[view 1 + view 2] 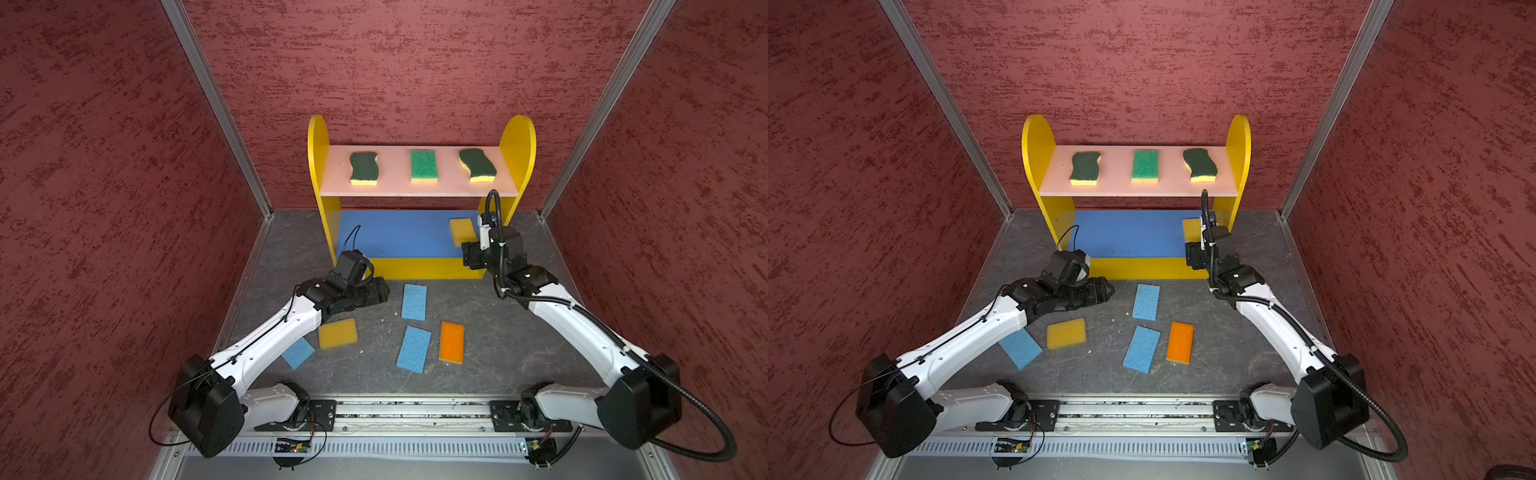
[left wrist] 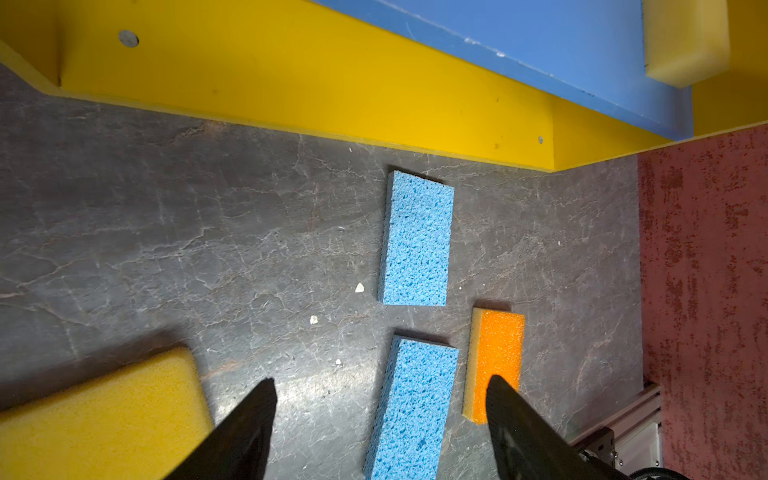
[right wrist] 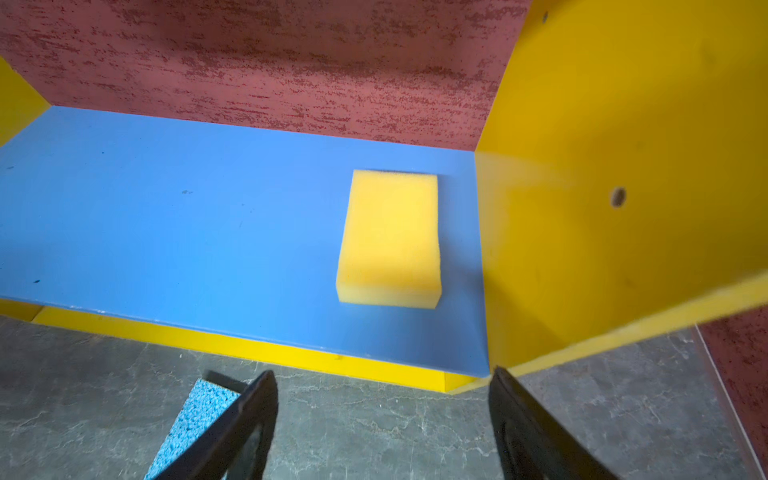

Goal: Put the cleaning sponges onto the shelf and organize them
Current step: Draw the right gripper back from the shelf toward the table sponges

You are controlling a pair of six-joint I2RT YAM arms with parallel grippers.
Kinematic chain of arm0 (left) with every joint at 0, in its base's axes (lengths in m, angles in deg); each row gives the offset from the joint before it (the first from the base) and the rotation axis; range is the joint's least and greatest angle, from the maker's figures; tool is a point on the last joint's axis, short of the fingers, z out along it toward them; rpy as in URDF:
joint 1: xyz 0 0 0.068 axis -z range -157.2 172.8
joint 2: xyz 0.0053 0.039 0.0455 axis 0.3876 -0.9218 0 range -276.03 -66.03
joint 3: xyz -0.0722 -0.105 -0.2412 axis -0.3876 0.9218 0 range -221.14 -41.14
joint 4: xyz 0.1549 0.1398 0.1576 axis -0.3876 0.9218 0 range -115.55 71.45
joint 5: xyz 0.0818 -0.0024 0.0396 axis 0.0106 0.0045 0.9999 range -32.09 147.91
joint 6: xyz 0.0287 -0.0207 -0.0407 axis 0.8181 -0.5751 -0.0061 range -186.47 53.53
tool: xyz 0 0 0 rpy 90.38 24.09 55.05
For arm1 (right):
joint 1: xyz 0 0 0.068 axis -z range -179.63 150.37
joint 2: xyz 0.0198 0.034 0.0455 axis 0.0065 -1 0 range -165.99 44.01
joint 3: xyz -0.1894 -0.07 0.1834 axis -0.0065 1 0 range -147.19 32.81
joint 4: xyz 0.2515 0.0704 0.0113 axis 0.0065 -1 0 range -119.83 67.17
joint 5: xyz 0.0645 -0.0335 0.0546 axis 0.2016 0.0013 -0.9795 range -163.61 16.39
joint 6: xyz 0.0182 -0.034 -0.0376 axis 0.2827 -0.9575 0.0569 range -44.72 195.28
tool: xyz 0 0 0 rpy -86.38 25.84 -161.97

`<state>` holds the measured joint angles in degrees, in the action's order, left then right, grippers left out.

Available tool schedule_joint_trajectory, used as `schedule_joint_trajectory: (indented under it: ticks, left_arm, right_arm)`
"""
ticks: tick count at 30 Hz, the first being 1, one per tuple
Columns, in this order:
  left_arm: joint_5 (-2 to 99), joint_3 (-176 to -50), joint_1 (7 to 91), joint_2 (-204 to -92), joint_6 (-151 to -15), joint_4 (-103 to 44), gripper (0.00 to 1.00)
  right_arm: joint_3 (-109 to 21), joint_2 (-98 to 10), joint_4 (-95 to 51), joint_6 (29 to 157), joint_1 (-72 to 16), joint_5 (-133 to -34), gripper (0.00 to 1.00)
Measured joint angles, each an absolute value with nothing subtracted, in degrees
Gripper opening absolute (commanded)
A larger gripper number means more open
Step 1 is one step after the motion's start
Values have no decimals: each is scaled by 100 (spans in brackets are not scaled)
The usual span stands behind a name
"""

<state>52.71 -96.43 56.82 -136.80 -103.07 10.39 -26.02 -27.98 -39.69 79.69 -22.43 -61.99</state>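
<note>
Nearest the rail, on the dark stone-look counter, lie three thin blue sponges, one thick yellow foam sponge and one orange sponge. Left jaws hang released and empty beside the farthest blue one. Right jaws, also released and empty, sit at the front of the yellow-sided two-tier shelf. Another thick yellow sponge lies at the right end of the blue bottom board. Three green-topped sponges line the pink top board. Likely next: grip the loose yellow one lightly across its short sides and set it beside its twin.

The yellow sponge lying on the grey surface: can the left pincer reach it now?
Probably yes: the yellow sponge lies flat and uncovered close beside the left pincer, which is open and empty, with nothing between them.
</note>
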Motion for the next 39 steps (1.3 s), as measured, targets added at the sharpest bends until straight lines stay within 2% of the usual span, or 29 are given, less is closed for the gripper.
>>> schedule_joint_trajectory:
  ticks: [8,22,33,39]
  left_arm:
    - [5549,-9640,5883,-13551,-10311,1419,80]
    - [5956,-9225,6331,-13345,-10462,1977,80]
    - [6141,-9216,7066,-13581,-10477,2324,81]
    - [6168,-9216,7184,-13771,-10567,2634,81]
  right_arm:
    - [-2016,-2314,-4289,8264,-2475,-6337,79]
    - [-578,-876,-4457,9573,-2521,-6586,80]
    - [329,-962,-4074,10729,-2530,-6864,82]
    - [607,-1099,-3805,11147,-2530,-7080,82]
